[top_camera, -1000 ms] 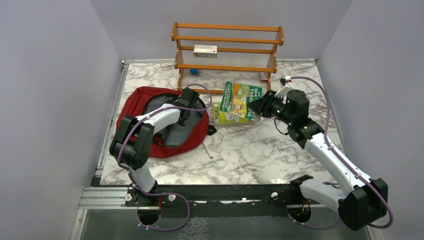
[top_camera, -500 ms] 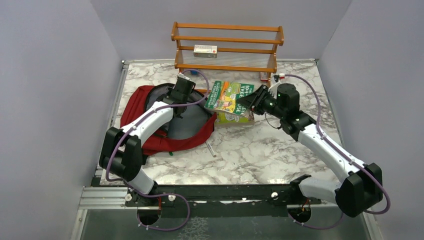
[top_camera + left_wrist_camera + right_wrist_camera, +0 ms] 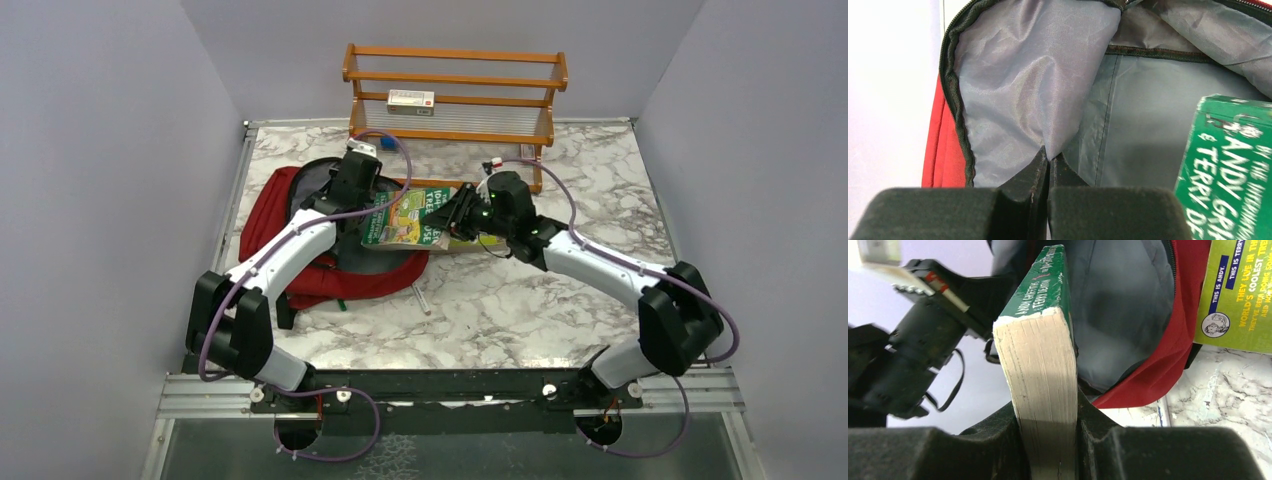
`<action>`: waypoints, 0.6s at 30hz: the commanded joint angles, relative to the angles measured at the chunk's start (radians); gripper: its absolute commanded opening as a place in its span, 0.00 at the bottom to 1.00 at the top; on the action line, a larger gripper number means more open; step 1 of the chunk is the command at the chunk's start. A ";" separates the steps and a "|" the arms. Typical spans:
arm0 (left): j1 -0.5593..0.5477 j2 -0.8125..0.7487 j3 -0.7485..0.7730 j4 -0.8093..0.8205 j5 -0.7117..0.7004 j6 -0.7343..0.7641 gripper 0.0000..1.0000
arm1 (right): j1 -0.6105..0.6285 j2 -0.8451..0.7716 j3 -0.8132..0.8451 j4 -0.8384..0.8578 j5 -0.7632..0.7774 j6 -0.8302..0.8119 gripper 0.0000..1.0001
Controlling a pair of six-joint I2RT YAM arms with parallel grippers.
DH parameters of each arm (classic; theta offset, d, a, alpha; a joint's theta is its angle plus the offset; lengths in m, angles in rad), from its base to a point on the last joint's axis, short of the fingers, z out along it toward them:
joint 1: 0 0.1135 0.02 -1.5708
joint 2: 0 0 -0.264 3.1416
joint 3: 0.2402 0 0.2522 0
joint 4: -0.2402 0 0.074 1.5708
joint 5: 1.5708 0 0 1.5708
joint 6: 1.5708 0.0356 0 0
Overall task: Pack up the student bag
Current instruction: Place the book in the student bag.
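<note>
Marble counter (image 3: pixel 520 300) | left gripper (image 3: pixel 1049 165) pinches student bag (image 3: pixel 262 215) lining (image 3: pixel 1013 75) | right gripper (image 3: pixel 1048 407) clamps green book (image 3: pixel 1040 340), opening just ahead | next, likely: slide it in

Bag (image 3: pixel 272 215) left, book (image 3: pixel 405 215) at its mouth (rack (image 3: pixel 455 95) behind)

Left gripper (image 3: pixel 1049 161) pinching grey lining (image 3: pixel 1013 90) at lower centre, student bag (image 3: pixel 936 150) red at left edge, green book (image 3: pixel 1230 170) lower right.

Matt red cloth on the student bag (image 3: pixel 262 205), faintly shiny grey lining (image 3: pixel 1013 90); rough paper edges, glossy green cover on the book (image 3: pixel 1040 365); varnished wooden rack (image 3: pixel 455 78).
</note>
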 commanded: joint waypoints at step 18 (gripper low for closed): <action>0.046 -0.149 -0.109 0.187 0.128 -0.053 0.00 | 0.123 0.459 0.350 0.299 -0.037 0.127 0.00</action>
